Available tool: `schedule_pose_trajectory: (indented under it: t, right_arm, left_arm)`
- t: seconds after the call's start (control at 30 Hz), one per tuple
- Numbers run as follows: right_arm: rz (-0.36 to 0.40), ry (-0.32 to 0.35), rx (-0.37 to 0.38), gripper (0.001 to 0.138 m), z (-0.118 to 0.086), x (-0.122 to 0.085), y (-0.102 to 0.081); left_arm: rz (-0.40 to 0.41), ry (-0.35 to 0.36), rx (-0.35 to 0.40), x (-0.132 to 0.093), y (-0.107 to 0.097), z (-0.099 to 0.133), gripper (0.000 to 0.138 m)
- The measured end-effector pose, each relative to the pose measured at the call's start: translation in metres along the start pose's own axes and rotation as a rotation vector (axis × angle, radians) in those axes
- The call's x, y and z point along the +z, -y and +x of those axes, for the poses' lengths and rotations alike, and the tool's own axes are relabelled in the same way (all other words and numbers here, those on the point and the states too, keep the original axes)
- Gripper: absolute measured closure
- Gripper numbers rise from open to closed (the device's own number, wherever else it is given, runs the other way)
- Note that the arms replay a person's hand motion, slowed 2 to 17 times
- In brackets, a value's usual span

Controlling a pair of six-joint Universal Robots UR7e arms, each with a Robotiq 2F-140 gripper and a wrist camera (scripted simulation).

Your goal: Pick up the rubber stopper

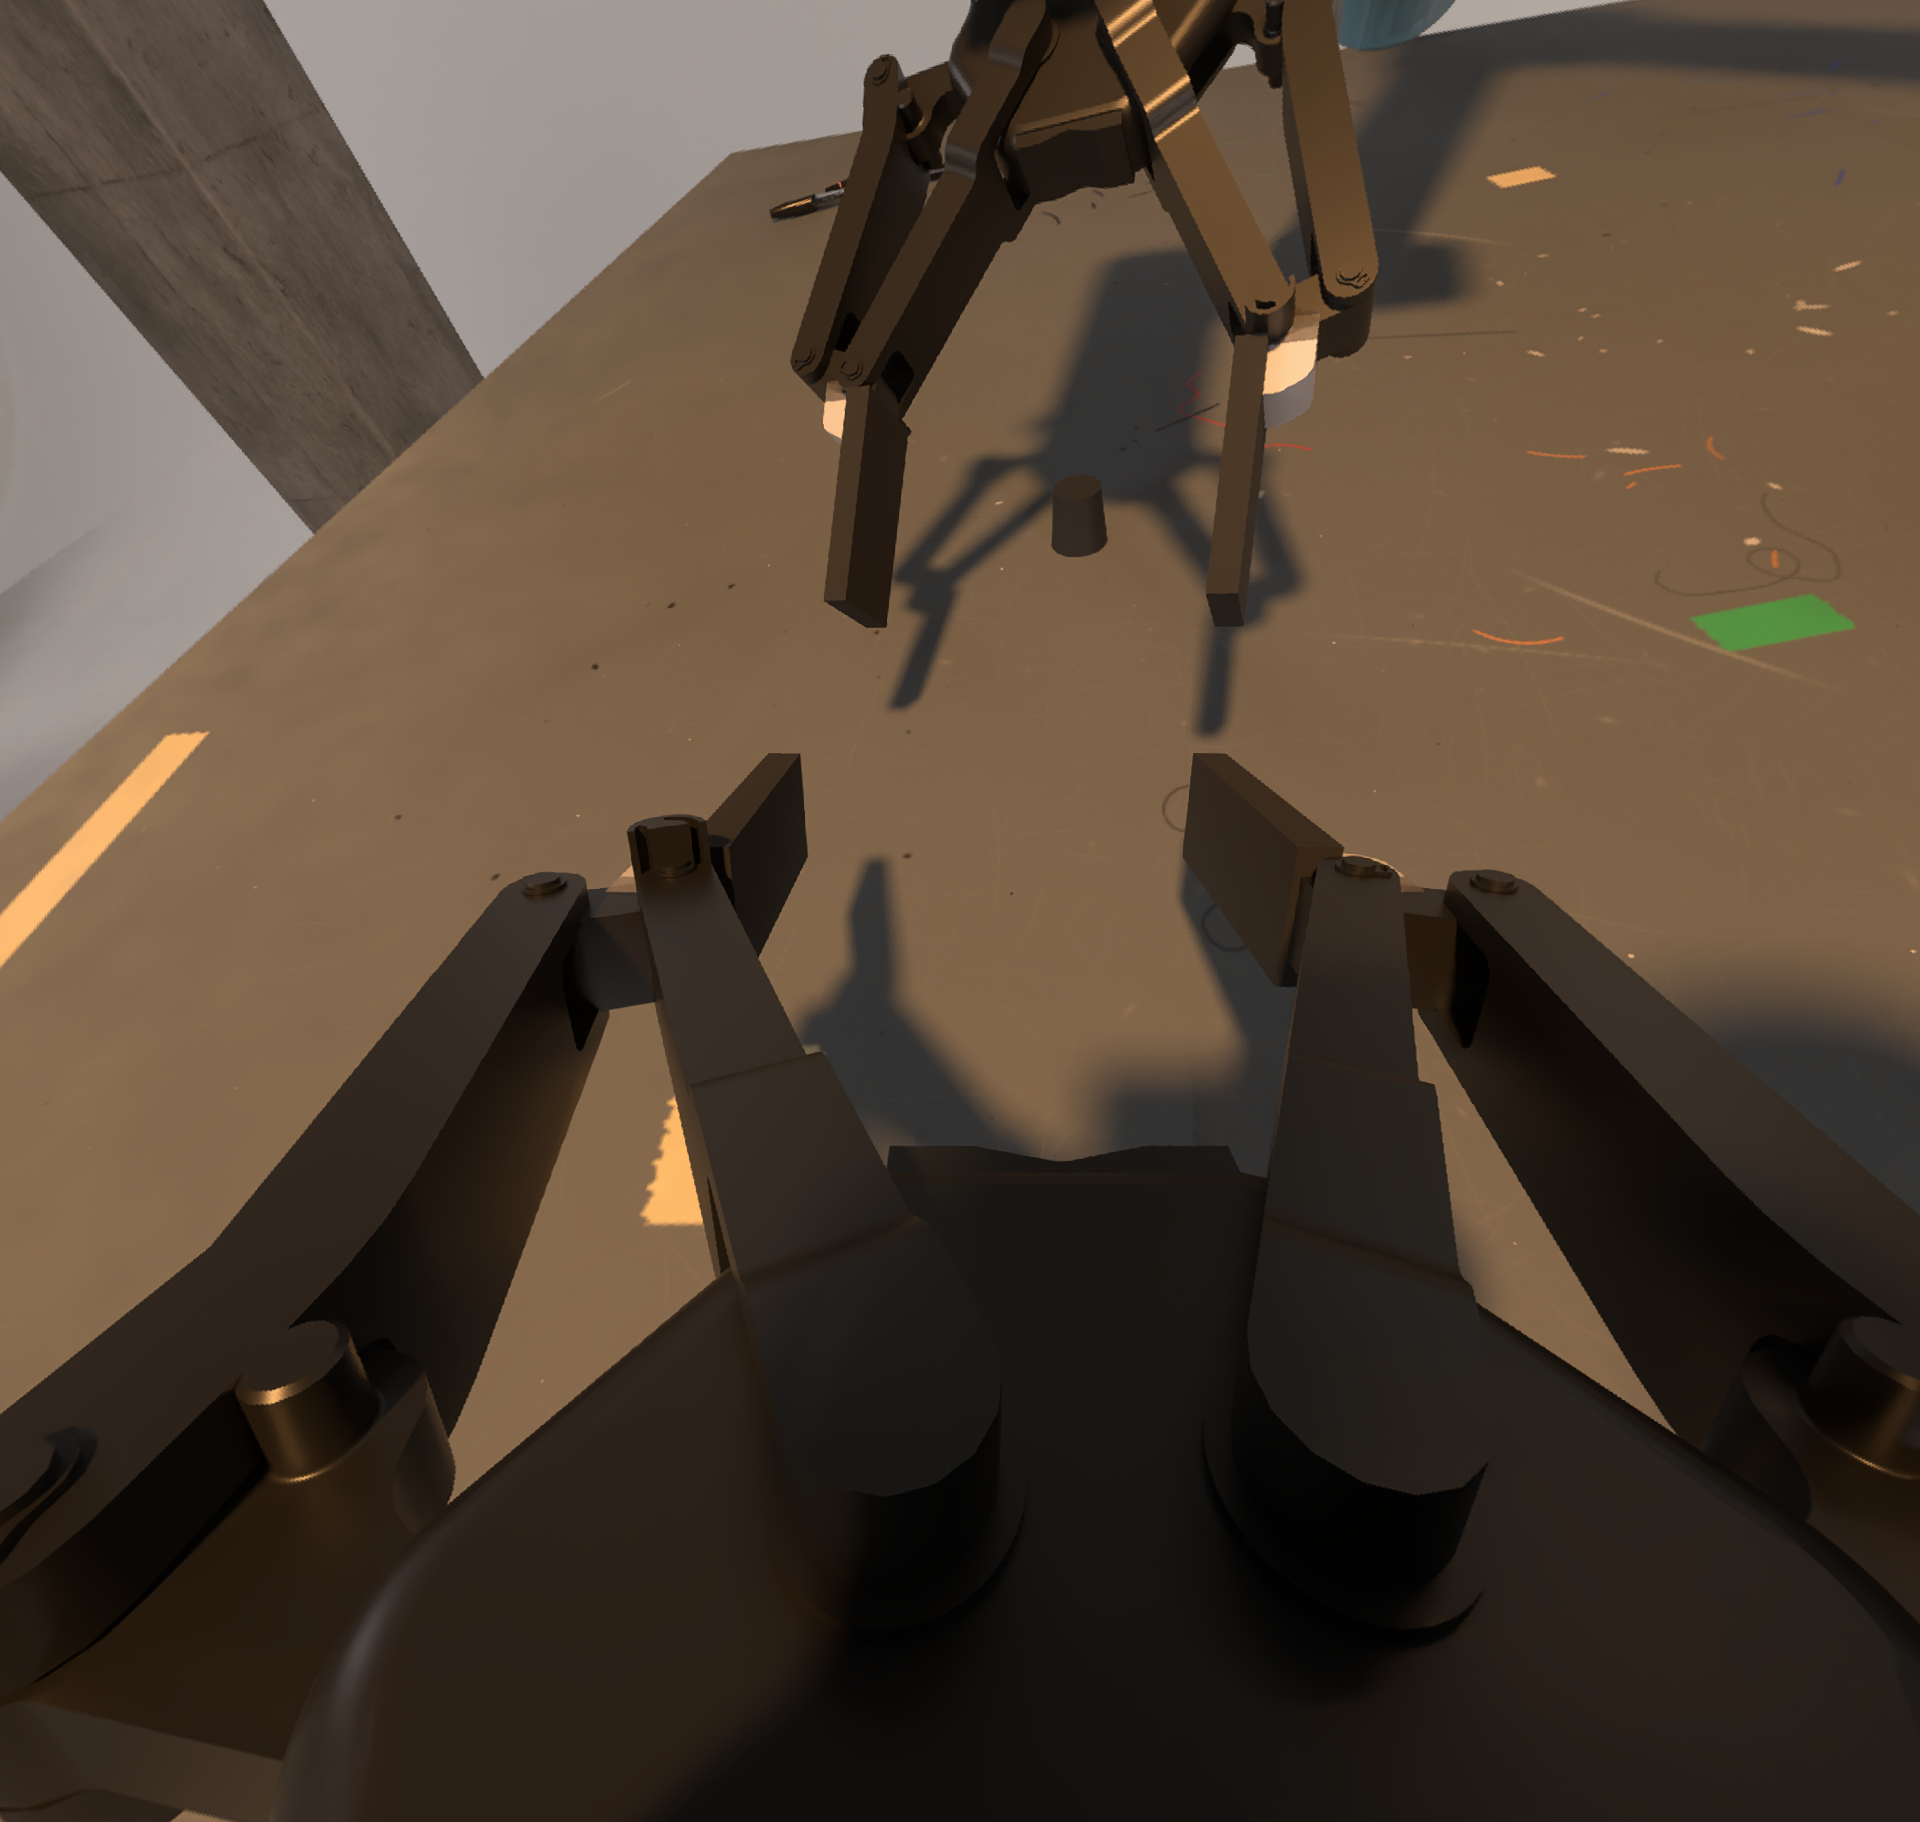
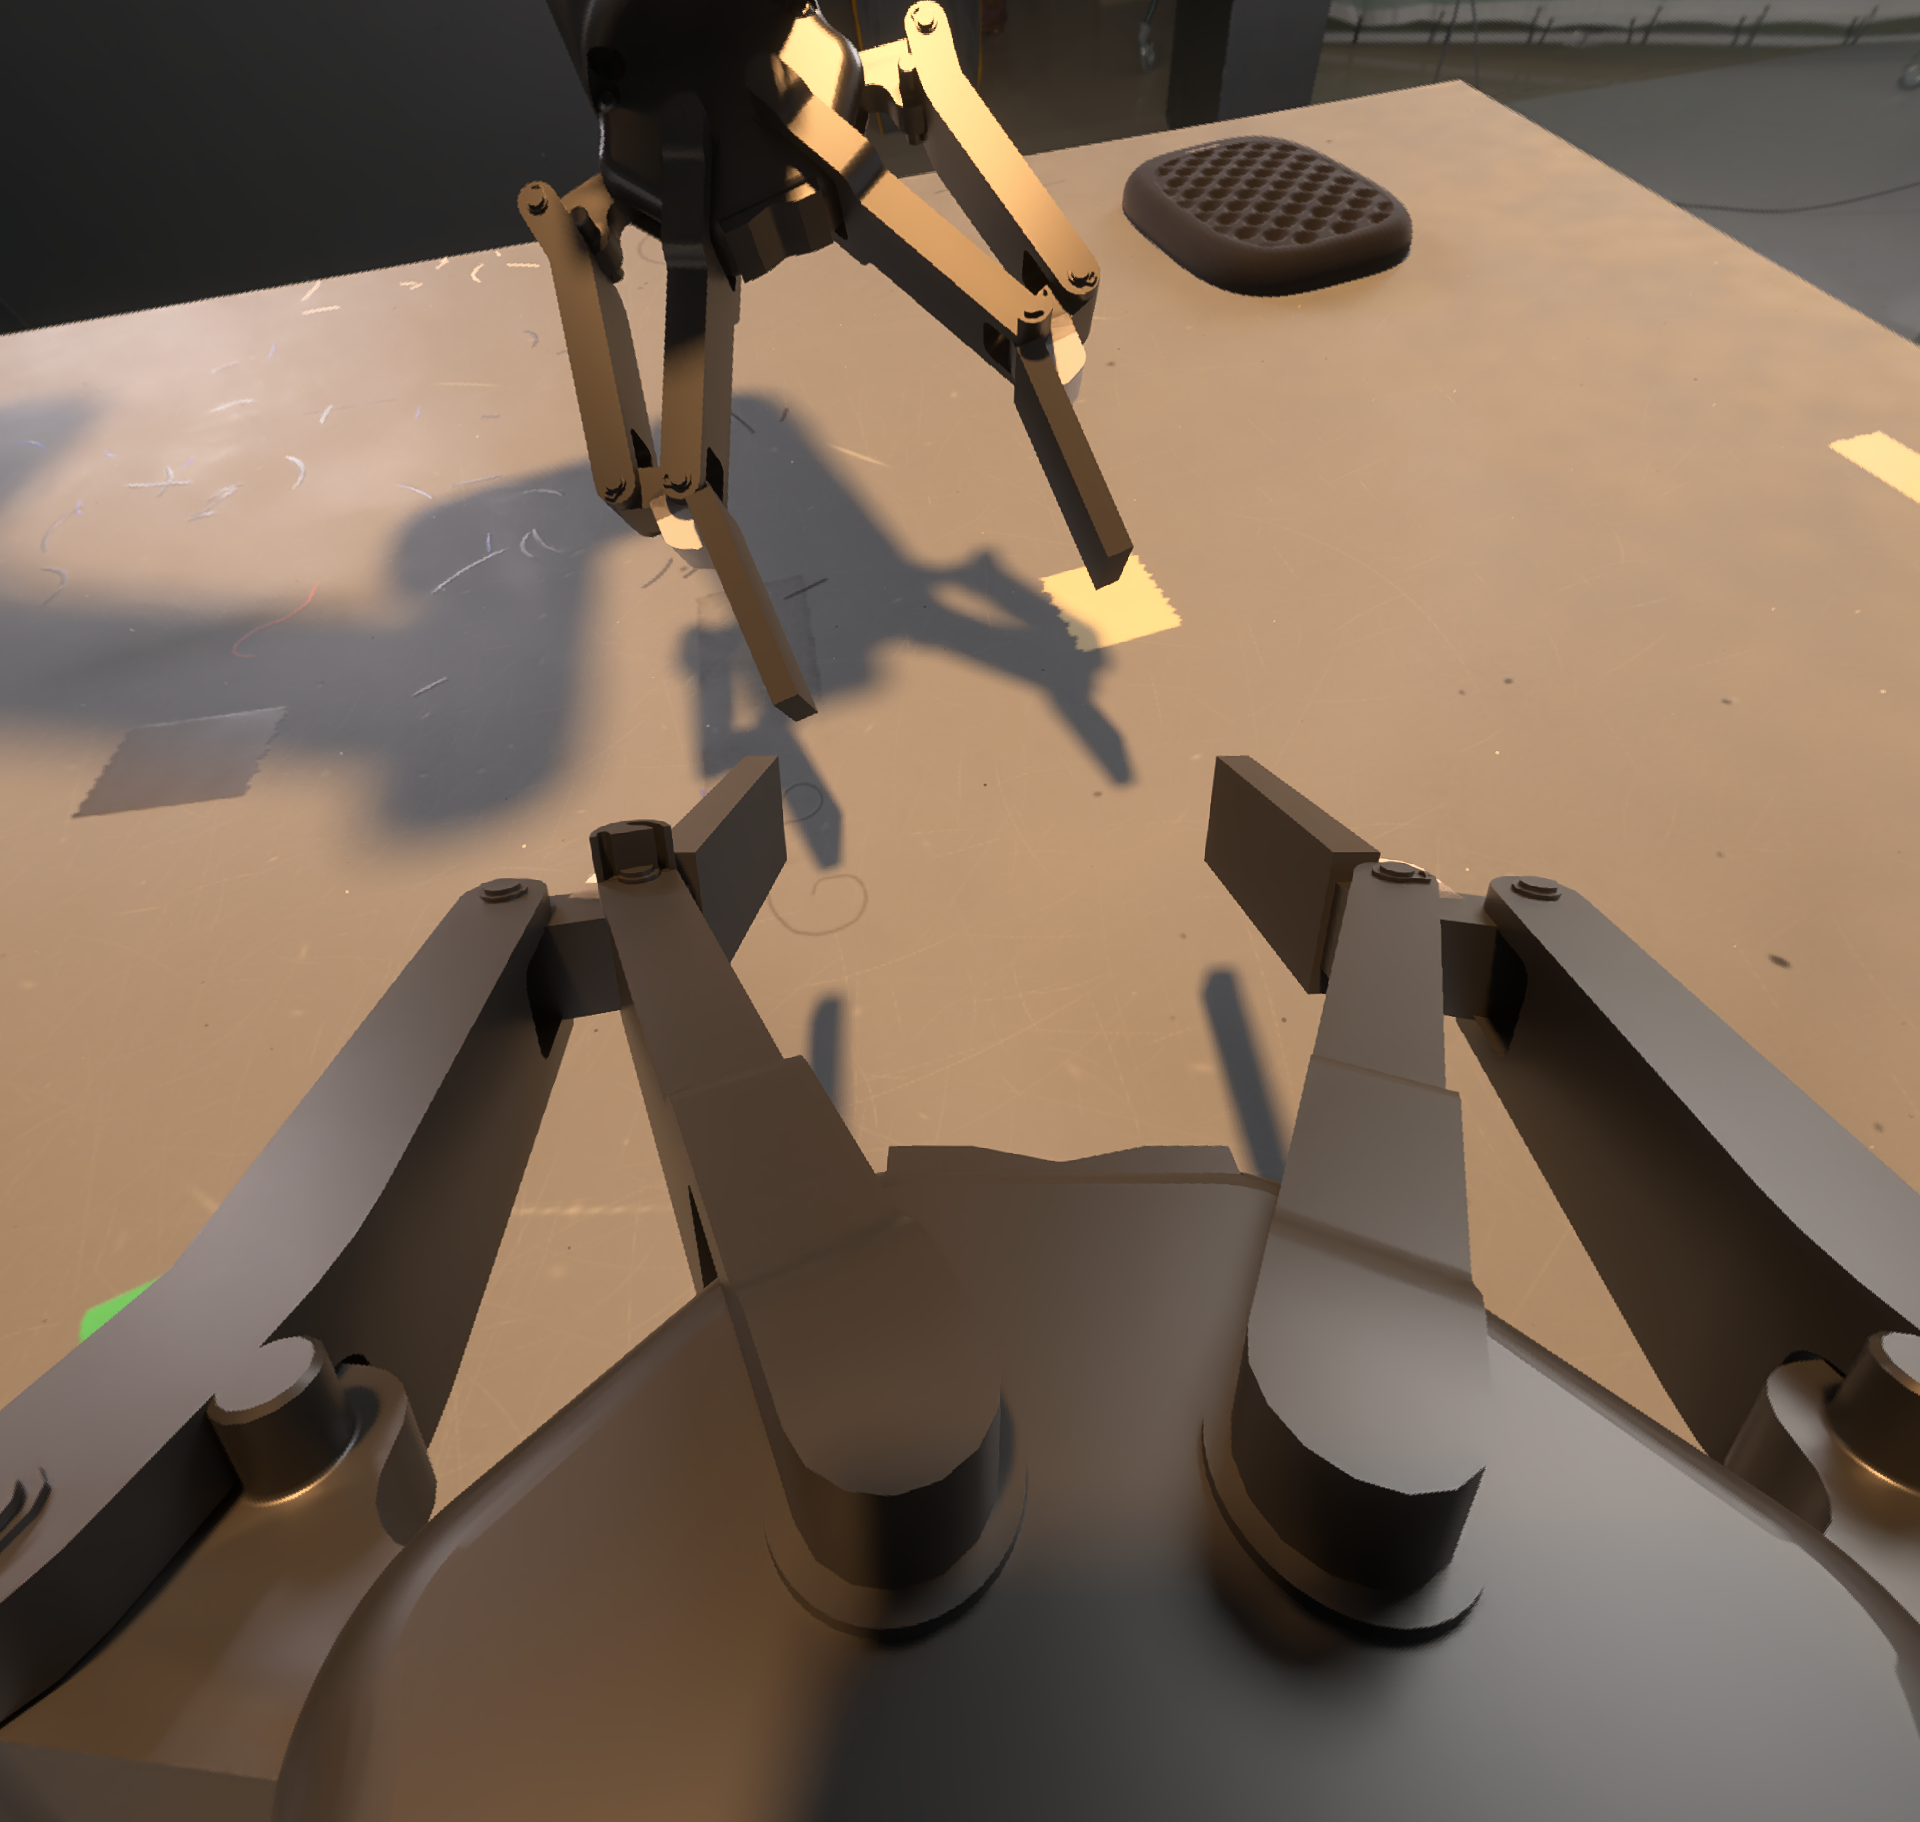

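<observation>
A small dark rubber stopper, a short tapered cylinder, stands upright on the brown table in the left wrist view. My right gripper hangs above the table in that view, open, with the stopper behind the gap between its fingers. My left gripper is open and empty, nearer than the stopper. In the right wrist view my right gripper is open and empty; the stopper does not show there. The left gripper shows farther off, open.
A dark perforated pad lies at the table's far right corner. Tape patches mark the table: green, orange, yellow, grey. A pen-like object lies near the far edge. A concrete pillar stands beyond.
</observation>
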State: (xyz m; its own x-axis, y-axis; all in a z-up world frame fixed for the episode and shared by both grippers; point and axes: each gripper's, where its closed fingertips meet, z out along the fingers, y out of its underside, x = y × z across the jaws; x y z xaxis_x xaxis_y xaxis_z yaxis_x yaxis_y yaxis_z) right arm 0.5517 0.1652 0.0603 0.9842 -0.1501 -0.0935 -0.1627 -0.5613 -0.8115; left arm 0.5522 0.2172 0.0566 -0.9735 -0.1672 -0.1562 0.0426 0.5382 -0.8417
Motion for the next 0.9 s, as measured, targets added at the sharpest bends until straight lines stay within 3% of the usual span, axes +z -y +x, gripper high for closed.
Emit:
schedule_pose_trajectory:
  t: [0.33,0.9]
  right_arm:
    - [-0.007,-0.019,-0.050,0.033,-0.0008,0.0008,-0.0010]
    - [0.014,0.001,0.001,0.035,-0.0009,-0.0069,0.0039]
  left_arm:
    - [0.001,0.028,0.026,-0.0030,-0.0007,0.0021,0.045]
    - [0.027,-0.026,-0.067,-0.0036,-0.0061,-0.0002,0.045]
